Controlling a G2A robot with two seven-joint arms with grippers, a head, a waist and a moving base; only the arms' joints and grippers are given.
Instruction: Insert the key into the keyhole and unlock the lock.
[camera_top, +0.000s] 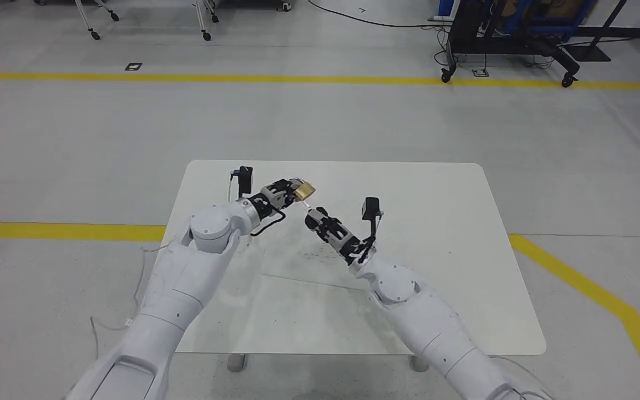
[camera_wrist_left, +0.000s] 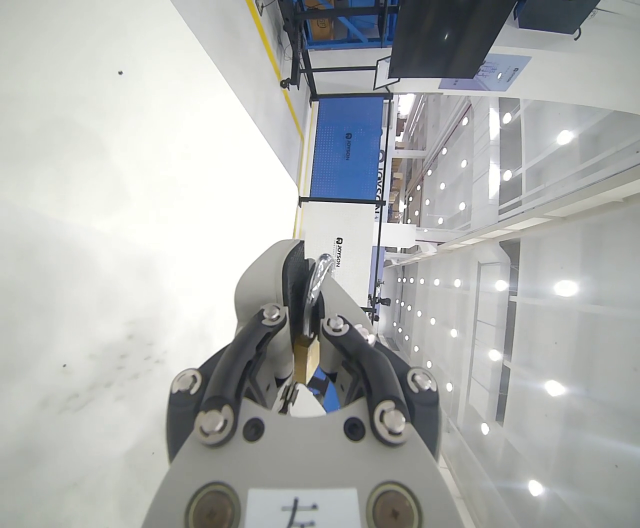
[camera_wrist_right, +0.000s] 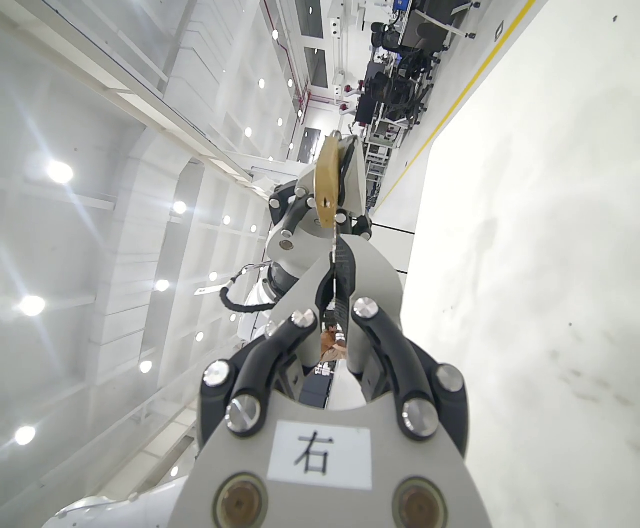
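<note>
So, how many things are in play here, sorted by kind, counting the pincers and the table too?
padlock: 1, brass, held in the left pincer
key: 1, held in the right pincer
pincers: 2
table: 1
Total: 5

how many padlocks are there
1. The padlock is held in the left gripper above the table, close to the key in the right gripper.

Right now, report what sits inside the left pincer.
The left pincer is shut on the lock. Its brass body and silver shackle show between the fingers, which cover its clamped sides.
</note>
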